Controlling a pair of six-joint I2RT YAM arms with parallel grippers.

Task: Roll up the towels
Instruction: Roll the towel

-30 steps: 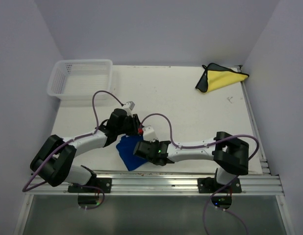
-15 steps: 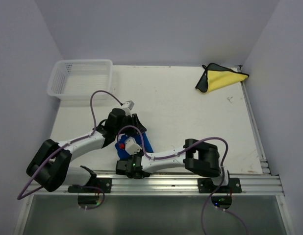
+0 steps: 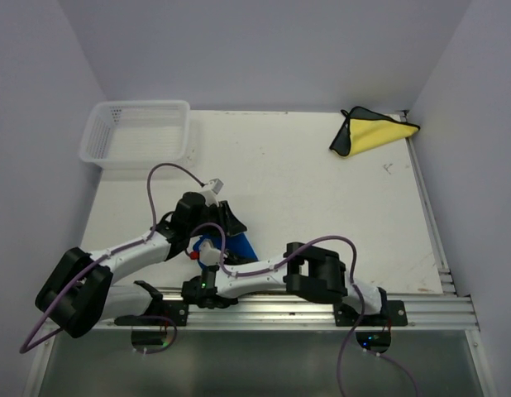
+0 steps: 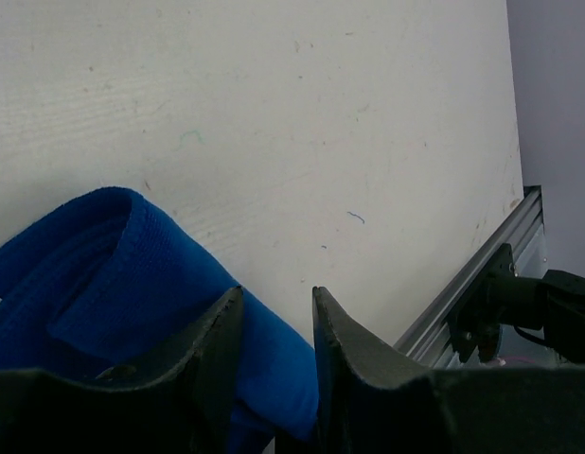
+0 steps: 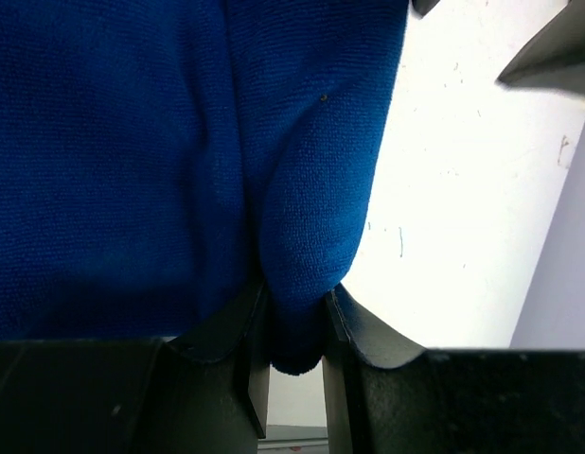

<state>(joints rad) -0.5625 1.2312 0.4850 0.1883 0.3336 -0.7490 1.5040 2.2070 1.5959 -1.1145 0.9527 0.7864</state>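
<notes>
Down at the near rail (image 3: 421, 308), the right arm has swung a long way in the last second. Its elbow stood out to the right then; now the arm lies folded along the rail with its wrist well left of centre. The right hand (image 3: 207, 250) points up the desk (image 3: 322, 190) into the blue towel (image 3: 242, 246).

From above, that towel has shrunk from a spread patch to a small bundle, mostly hidden under the two wrists. The right wrist camera shows what the overhead view hides. There the right hand (image 5: 294, 326) is clamped on a hanging fold of the blue towel (image 5: 132, 142), with the cloth squeezed between both fingers.

Just beyond it, the left hand (image 3: 225, 222) has slid a little toward the near rail. In its own camera the left hand (image 4: 275, 303) has its fingers a little apart. The blue towel (image 4: 103, 255) is bunched in a thick fold to the left, and some cloth shows low in the gap. I cannot tell whether those fingers grip it or only stand over it.

The bundle lies close to the rail, so there is little room on the near side. Ahead and to the right the desk is bare board.

At the far right corner, against the wall, the yellow towel (image 3: 378, 134) lies folded with its dark edging showing. It has not moved. The white basket (image 3: 140, 105) sits unmoved in the far left corner, well apart from both arms.
</notes>
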